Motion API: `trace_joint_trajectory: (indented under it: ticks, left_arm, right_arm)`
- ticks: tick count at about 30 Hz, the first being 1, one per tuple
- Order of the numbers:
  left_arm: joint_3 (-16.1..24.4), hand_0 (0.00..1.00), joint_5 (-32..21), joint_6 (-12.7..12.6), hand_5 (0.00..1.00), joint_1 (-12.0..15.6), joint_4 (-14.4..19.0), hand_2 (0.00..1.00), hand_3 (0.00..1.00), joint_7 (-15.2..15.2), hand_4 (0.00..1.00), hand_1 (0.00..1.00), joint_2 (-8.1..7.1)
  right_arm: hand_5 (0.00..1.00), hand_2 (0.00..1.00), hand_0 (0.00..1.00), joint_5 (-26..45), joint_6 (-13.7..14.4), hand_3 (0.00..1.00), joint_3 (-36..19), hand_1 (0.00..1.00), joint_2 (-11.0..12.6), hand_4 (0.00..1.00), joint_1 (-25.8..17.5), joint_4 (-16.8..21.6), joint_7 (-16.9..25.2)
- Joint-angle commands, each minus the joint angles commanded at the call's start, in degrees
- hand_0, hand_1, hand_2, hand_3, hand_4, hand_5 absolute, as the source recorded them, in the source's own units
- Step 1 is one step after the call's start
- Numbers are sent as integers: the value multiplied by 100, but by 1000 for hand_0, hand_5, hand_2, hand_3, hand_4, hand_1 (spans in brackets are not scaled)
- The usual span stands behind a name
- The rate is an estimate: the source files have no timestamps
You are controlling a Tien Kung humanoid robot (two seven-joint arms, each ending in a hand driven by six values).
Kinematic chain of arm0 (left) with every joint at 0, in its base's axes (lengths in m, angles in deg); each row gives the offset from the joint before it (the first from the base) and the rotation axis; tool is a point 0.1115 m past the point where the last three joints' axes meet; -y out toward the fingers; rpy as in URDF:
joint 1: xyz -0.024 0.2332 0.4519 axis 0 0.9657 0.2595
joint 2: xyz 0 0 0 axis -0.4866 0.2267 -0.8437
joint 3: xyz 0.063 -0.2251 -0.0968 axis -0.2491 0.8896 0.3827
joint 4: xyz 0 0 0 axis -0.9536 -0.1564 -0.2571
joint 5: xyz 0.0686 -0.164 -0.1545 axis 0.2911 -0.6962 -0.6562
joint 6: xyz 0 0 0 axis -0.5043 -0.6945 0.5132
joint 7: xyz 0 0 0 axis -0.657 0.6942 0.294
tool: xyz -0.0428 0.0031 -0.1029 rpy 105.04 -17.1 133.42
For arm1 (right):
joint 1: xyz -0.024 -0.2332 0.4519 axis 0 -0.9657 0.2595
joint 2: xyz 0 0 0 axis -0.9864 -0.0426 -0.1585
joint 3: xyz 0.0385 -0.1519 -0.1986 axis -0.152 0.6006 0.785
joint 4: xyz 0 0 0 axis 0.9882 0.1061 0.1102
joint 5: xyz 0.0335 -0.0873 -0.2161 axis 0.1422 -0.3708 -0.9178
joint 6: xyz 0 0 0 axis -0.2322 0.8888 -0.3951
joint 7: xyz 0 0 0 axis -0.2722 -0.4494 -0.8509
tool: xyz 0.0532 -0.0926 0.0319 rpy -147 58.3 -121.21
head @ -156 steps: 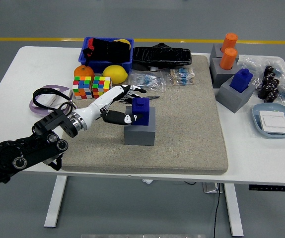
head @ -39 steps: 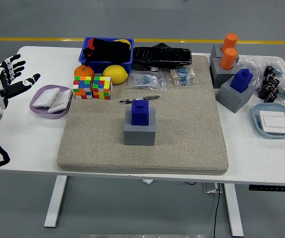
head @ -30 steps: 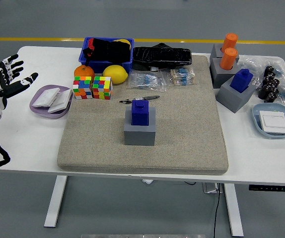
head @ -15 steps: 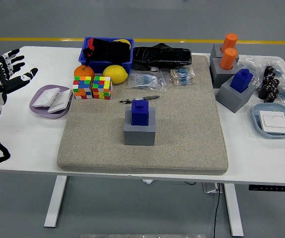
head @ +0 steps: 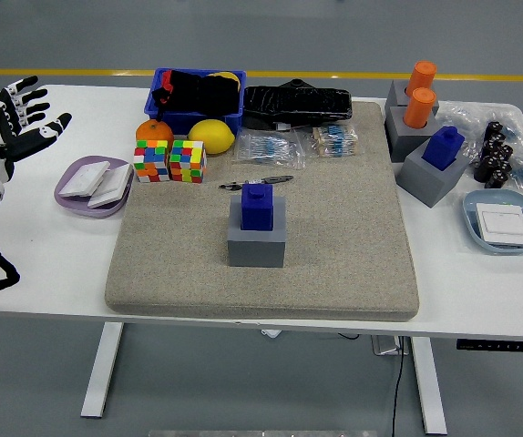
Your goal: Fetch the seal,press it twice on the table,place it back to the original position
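Note:
A blue seal (head: 258, 206) stands upright in its grey holder (head: 256, 242) in the middle of the tan mat (head: 334, 246). My left hand (head: 15, 118) is raised at the far left edge of the table, well away from the seal, with its fingers spread and holding nothing. My right arm is out of view.
A purple dish (head: 93, 187) with white pads lies left of the mat. Two colour cubes (head: 169, 160), an orange (head: 153, 130), a lemon (head: 211, 135) and a blue bin (head: 197, 98) sit behind. A pen (head: 257, 182) lies behind the holder. Other seals in grey holders (head: 435, 164) stand at the right.
My left hand let go of the seal and drew back from the holder to the table's left edge. In the last second it has risen a little, fingers still spread.

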Motion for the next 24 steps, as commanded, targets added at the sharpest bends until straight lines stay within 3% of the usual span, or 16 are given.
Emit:
trace_joint_trajectory:
  ticks: [24]
  left_arm:
    - [-69, 757, 17, 9, 65, 8, 30, 792, 831, 49, 821, 765, -36]
  right_arm:
    - [455, 661, 784, 76, 11, 618, 151, 683, 60, 799, 16, 0, -1]
